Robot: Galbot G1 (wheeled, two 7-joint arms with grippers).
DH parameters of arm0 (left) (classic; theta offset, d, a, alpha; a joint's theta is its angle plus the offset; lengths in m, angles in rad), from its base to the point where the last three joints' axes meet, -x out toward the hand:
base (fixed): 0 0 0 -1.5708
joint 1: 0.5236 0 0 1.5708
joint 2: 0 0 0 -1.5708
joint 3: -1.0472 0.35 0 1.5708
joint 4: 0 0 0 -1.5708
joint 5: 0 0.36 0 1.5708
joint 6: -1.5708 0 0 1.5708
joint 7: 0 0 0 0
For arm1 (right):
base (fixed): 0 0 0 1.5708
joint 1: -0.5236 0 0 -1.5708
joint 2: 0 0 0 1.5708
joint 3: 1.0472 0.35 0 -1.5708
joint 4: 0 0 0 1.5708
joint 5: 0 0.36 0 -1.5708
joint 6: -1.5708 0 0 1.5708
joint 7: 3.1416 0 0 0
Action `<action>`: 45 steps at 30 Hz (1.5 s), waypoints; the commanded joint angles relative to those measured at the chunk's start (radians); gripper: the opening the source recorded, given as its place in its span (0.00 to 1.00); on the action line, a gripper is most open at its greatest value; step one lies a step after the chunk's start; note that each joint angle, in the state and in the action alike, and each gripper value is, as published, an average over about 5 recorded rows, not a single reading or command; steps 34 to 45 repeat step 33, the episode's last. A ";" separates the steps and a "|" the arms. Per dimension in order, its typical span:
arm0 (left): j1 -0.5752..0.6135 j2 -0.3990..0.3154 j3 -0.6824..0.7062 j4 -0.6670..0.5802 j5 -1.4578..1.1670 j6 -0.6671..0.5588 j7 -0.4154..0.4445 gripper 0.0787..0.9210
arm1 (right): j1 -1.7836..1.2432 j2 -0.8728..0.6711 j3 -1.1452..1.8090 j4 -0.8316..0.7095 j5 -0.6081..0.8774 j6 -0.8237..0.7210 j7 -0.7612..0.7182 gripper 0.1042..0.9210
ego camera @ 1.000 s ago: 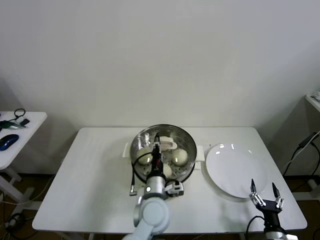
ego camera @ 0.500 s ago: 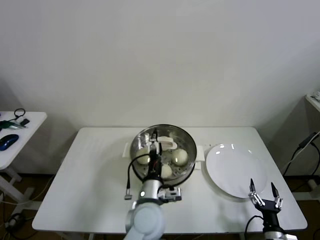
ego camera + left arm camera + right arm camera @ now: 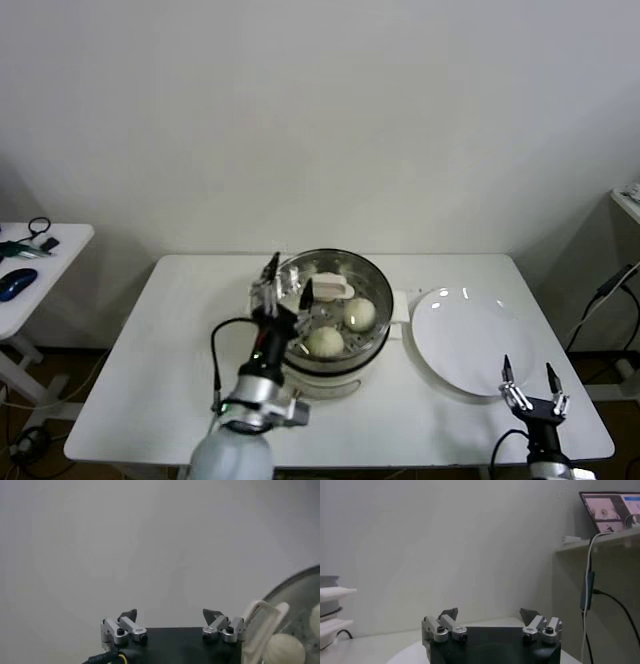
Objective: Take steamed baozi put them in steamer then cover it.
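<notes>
The steamer [image 3: 345, 355] stands mid-table, shiny steel on a white base. The clear glass cover lies on it, its cream handle [image 3: 332, 289] over the middle. Two baozi show through the glass: one [image 3: 360, 313] on the right, one [image 3: 325, 341] at the front; others are hidden behind my left gripper and the handle. My left gripper [image 3: 290, 277] is open and empty, raised over the steamer's left rim. In the left wrist view the gripper [image 3: 170, 615] is empty, with the handle [image 3: 260, 630] and a baozi [image 3: 285, 649] beside it. My right gripper [image 3: 527, 375] is open, parked at the table's front right.
An empty white plate [image 3: 462, 340] lies right of the steamer, just behind my right gripper [image 3: 489, 613]. A side table [image 3: 30, 265] with a mouse and cables stands far left. A shelf [image 3: 600, 540] with a laptop is at the right.
My left gripper has drawn away from the cover's handle, rising and moving left to the steamer's left rim; its arm has swung left. The right arm has not moved.
</notes>
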 commanded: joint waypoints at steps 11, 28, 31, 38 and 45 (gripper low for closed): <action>0.349 0.088 -0.550 0.094 -1.131 -0.425 0.003 0.88 | -0.001 -0.015 -0.025 -0.007 -0.109 -0.058 -0.005 0.88; 0.394 0.056 -0.437 0.298 -1.090 -0.550 0.072 0.88 | 0.002 -0.011 -0.041 -0.011 -0.104 -0.058 -0.006 0.88; 0.398 0.056 -0.431 0.295 -1.087 -0.555 0.073 0.88 | -0.001 -0.011 -0.042 -0.010 -0.104 -0.058 -0.006 0.88; 0.398 0.056 -0.430 0.294 -1.086 -0.554 0.073 0.88 | -0.001 -0.011 -0.042 -0.010 -0.103 -0.058 -0.006 0.88; 0.398 0.056 -0.430 0.294 -1.086 -0.554 0.073 0.88 | -0.001 -0.011 -0.042 -0.010 -0.103 -0.058 -0.006 0.88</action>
